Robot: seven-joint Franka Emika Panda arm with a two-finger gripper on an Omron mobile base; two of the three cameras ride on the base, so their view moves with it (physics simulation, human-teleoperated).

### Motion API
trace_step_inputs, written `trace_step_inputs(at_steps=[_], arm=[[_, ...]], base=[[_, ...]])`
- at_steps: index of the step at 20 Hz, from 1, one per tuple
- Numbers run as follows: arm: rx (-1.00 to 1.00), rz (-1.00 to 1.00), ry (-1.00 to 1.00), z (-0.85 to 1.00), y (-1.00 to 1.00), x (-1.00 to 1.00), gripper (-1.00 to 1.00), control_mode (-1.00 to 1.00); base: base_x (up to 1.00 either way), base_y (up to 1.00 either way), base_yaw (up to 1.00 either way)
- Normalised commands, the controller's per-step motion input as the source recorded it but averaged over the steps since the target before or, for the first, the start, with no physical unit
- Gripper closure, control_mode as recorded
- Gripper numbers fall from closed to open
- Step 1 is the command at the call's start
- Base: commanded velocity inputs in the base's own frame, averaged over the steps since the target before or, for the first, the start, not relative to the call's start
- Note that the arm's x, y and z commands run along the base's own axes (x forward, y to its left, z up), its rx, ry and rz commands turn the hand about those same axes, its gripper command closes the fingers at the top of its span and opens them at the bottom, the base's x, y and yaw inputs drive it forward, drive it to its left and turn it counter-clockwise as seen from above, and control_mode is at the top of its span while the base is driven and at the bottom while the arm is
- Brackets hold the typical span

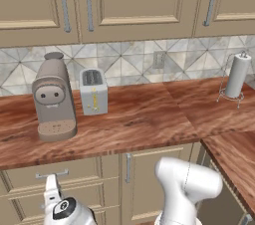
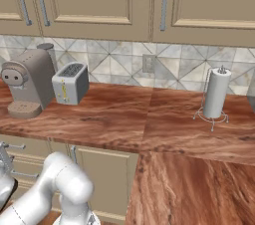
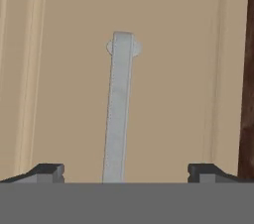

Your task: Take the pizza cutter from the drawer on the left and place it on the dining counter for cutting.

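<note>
Facing drawer (image 3: pixel 163 69) handle (image 3: pixel 118 114), tool (image 3: pixel 126 172) spread wide.

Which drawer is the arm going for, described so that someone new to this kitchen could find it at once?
Start at the wood-grain worktop and find the grey coffee machine. Directly below it, just under the worktop edge, is the drawer, the top one of the stack. Unlike the tall door beside it with its upright handle, its short silver bar handle lies level.
</note>
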Motion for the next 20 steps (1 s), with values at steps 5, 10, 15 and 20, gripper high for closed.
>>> trace_step_inputs(at_steps=[5, 10, 15, 20], arm=[[0.0, 0.0, 0.0, -0.27, 0.03, 0.28, -1.0, -1.0], [0.0, 0.0, 0.0, -0.37, 0.0, 0.26, -1.0, -1.0], [0.0, 0.0, -0.01, -0.25, 0.0, 0.24, -1.0, -1.0], [0.0, 0.0, -0.03, -0.22, 0.0, 0.24, -1.0, -1.0]], base=[[0.0, 0.0, 0.0], [0.0, 0.0, 0.0], [0.0, 0.0, 0.0], [0.0, 0.0, 0.0]])
